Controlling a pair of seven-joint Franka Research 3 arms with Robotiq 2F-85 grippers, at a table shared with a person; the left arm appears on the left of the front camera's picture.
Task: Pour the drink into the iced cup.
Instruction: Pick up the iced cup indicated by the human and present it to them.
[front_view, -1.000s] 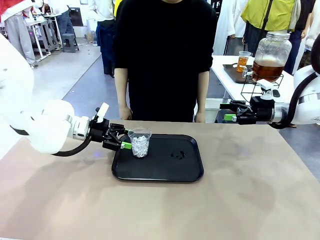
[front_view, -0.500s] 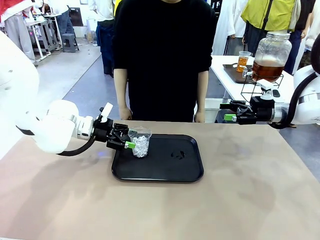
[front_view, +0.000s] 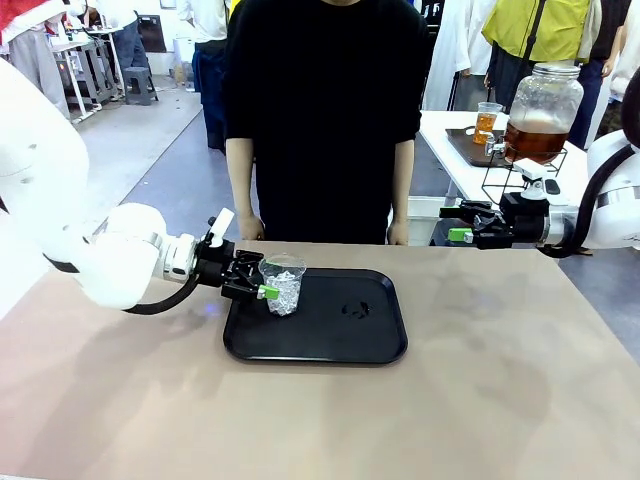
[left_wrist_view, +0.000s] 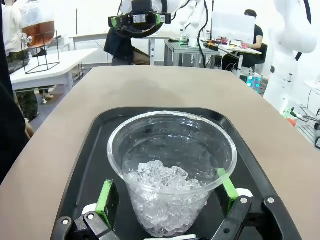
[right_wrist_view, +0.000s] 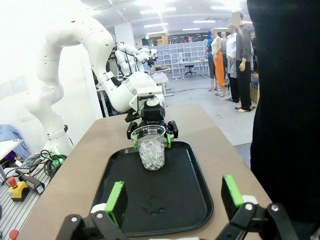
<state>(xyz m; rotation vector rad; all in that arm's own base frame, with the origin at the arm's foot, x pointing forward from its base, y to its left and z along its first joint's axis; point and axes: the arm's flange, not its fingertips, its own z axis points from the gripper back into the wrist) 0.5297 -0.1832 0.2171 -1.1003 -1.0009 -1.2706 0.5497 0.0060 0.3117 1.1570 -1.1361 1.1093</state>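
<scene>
The amber drink (front_view: 536, 142) sits in a big glass jar (front_view: 545, 95) on a side table (front_view: 440, 135), at two o'clock from the black tray (front_view: 340, 342). The iced cup (front_view: 281, 285) stands upright at the tray's ten o'clock corner. The left pincer (front_view: 265, 278) is spread wide, with a green pad on either side of the cup. The right pincer (front_view: 453, 224) hangs released and empty over the tabletop's (front_view: 480, 390) far edge, at two o'clock.

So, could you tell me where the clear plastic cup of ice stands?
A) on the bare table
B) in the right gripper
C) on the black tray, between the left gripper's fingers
C: the clear plastic cup stands on the black tray, inside the open left gripper.
</scene>
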